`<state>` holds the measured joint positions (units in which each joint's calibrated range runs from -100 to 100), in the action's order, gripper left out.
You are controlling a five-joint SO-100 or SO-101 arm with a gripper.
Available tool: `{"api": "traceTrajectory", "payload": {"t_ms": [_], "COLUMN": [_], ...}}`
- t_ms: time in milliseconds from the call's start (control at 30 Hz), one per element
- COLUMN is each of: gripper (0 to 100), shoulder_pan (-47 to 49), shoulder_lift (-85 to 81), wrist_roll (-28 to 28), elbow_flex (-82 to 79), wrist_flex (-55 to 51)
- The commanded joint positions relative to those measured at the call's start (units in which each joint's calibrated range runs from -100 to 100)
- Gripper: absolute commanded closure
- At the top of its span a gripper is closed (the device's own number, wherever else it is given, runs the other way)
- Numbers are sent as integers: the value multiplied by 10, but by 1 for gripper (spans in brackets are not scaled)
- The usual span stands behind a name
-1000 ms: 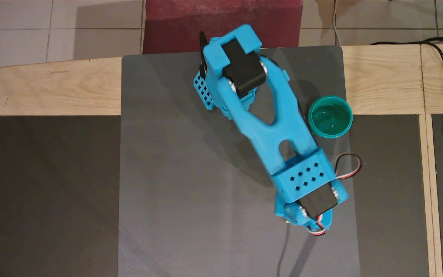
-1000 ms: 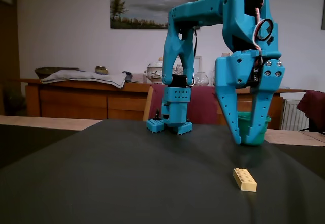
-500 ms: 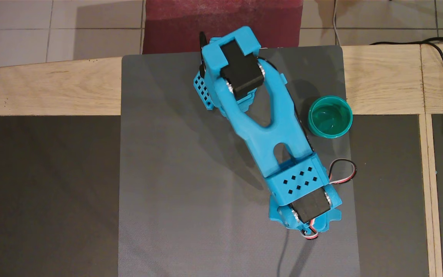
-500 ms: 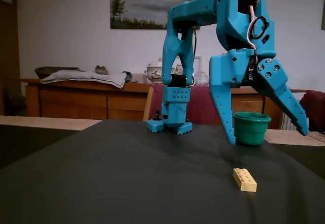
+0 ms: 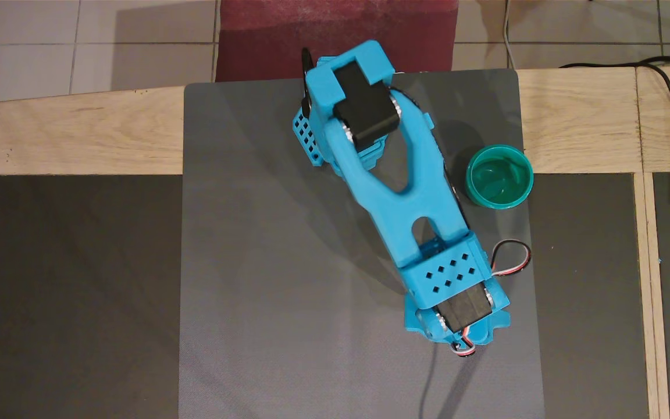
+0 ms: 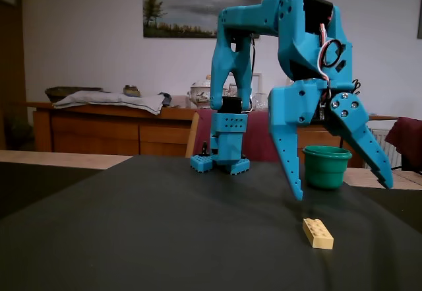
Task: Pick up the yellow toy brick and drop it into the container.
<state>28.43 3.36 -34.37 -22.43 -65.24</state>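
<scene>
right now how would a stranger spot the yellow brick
In the fixed view, find the blue arm's open tool above the dark mat. Just below lies the yellow toy brick, flat and studded. It is pale and small, unlike the round teal container behind.

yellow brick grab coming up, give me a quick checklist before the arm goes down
1. Gripper open wide: ok.
2. Gripper empty: ok.
3. Yellow toy brick flat on the mat, studs up, nothing on it: ok in the fixed view.
4. Gripper above the brick, not touching: ok.
5. Jaws centred over the brick: cannot tell; the arm hides the brick in the overhead view.
6. Container upright and empty: ok.
</scene>
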Motion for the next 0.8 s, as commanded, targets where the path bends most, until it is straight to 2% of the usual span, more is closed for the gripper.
{"api": "traceTrajectory", "payload": {"t_ms": [0, 367, 667, 767], "gripper": [61, 61, 61, 68], "shoulder_pan": [-3, -4, -4, -4], "shoulder_lift": [25, 86, 86, 86], "wrist_roll": [-3, -9, -10, -10], "elbow_flex": [1, 10, 8, 8], "wrist_flex": [21, 86, 96, 96]}}
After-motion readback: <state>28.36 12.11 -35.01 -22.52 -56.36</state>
